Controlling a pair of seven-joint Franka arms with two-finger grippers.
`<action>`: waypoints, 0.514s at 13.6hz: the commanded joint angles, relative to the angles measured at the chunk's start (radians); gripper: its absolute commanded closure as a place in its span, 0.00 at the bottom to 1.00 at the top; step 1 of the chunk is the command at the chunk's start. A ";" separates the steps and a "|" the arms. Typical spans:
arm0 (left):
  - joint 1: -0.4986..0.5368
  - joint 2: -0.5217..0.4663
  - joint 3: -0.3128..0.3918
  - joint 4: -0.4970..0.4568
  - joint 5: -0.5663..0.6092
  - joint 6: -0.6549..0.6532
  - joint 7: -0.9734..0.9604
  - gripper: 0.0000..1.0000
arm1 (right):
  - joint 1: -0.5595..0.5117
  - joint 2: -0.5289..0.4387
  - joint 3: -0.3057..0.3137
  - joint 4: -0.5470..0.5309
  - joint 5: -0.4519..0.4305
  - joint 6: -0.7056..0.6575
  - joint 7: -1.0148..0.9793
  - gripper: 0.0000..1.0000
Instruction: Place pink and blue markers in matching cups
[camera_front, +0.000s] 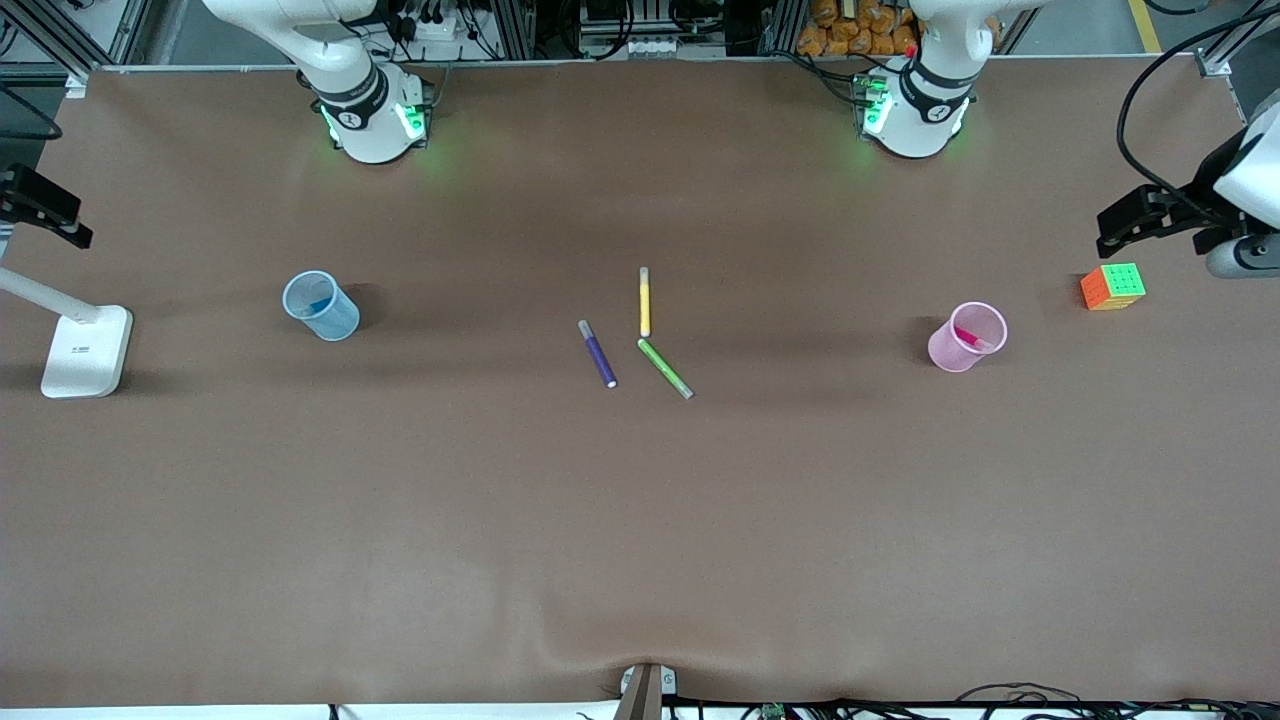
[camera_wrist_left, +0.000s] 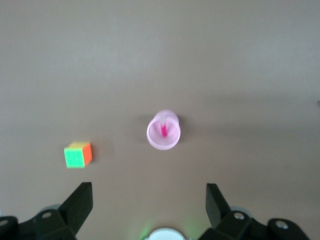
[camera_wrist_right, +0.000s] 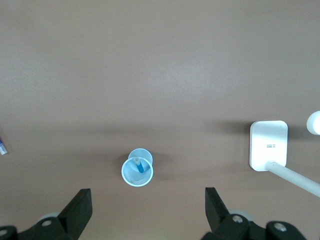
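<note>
The magenta marker (camera_front: 968, 337) stands inside the pale pink cup (camera_front: 950, 352) toward the left arm's end of the table. In the left wrist view the marker (camera_wrist_left: 164, 130) shows in the cup (camera_wrist_left: 160, 142). The blue marker (camera_front: 320, 303) stands inside the pale blue cup (camera_front: 335, 322) toward the right arm's end. In the right wrist view the marker (camera_wrist_right: 140, 166) shows in the cup (camera_wrist_right: 131, 176). My left gripper (camera_front: 1110, 232) (camera_wrist_left: 150, 188) is open and empty, high over the pink cup's area. My right gripper (camera_front: 70, 225) (camera_wrist_right: 148, 192) is open and empty, high over the blue cup's area.
A dark purple pen (camera_front: 598, 354), a yellow pen (camera_front: 645, 301) and a green pen (camera_front: 665, 368) lie at the table's middle. A colourful cube (camera_front: 1113, 286) (camera_wrist_left: 78, 155) sits beside the pink cup. A white lamp base (camera_front: 86, 351) (camera_wrist_right: 269, 145) stands beside the blue cup.
</note>
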 joint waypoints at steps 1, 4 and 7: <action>-0.083 -0.049 0.090 -0.004 -0.020 -0.050 0.016 0.00 | 0.000 0.024 0.001 0.048 -0.010 -0.033 -0.003 0.00; -0.095 -0.111 0.087 -0.099 -0.021 -0.005 0.002 0.00 | 0.003 0.024 0.003 0.062 -0.011 -0.039 0.000 0.00; -0.086 -0.103 0.090 -0.102 -0.093 0.001 0.003 0.00 | 0.001 0.021 0.003 0.066 -0.010 -0.049 0.000 0.00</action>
